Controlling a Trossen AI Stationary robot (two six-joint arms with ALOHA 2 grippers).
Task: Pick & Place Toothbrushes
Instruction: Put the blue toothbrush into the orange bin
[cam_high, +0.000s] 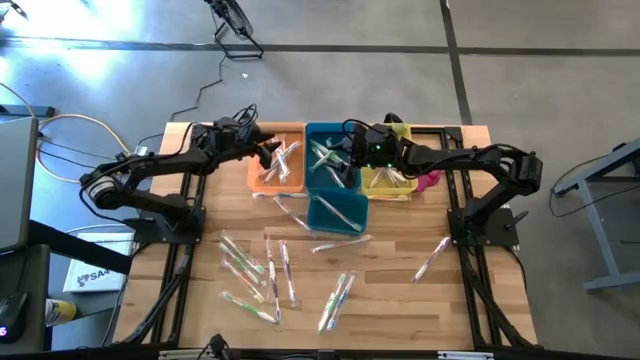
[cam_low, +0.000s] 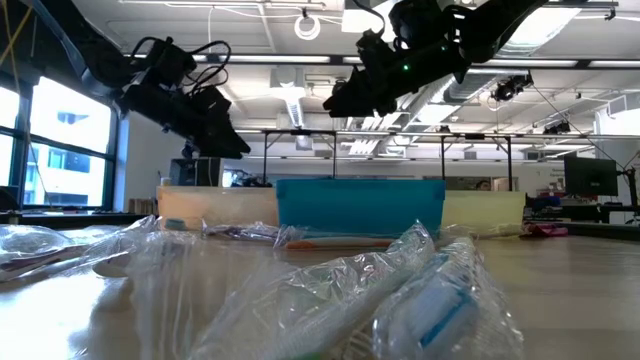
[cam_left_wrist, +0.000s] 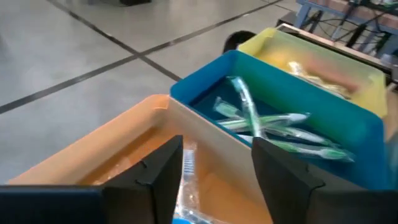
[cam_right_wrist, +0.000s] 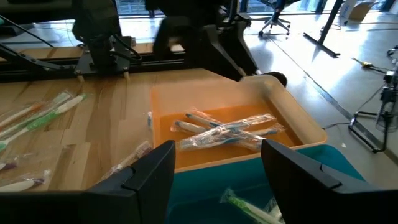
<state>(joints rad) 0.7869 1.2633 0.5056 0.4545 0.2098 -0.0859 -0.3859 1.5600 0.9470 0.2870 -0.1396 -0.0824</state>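
So, left gripper hung spread over orange bin, right gripper spread over blue bin, toothbrushes scattered on table.

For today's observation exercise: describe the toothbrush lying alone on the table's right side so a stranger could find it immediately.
Start at the wooden table, then the right arm's base. Just in front of it lies the lone wrapped toothbrush, slanted, apart from the clusters left of it.

From my feed I see a grey concrete floor crossed by dark seam lines around the wooden tabletop. Tall windows brighten one side, ceiling lights hang overhead, and an office chair stands beyond.
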